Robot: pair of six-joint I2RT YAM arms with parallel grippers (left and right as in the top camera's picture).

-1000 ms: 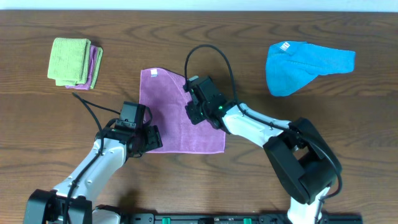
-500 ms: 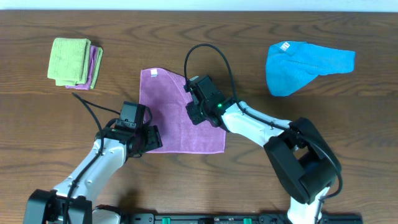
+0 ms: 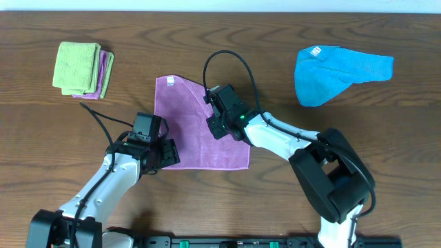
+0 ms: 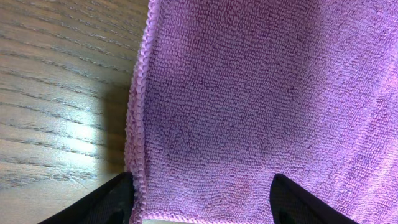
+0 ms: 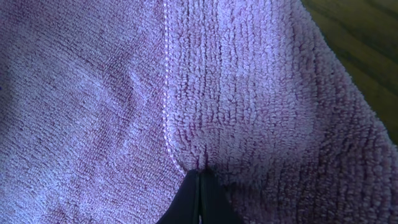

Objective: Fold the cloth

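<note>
The mauve-purple cloth [image 3: 189, 134] lies with its far right corner folded over on the wooden table in the middle of the overhead view, a white tag at its far left corner. My left gripper [image 3: 167, 156] is open at the cloth's near left corner. In the left wrist view its two dark fingertips [image 4: 118, 200] straddle that corner of the cloth [image 4: 249, 93] without closing on it. My right gripper [image 3: 216, 118] sits on the cloth's right part. In the right wrist view [image 5: 199, 190] it is shut, its tips against the cloth [image 5: 261, 106] next to a stitched hem.
A light green folded cloth [image 3: 76, 67] lies on a pink one at the far left. A bright blue cloth [image 3: 334, 72] with a white tag lies at the far right. Bare wood shows left of the cloth [image 4: 56, 93].
</note>
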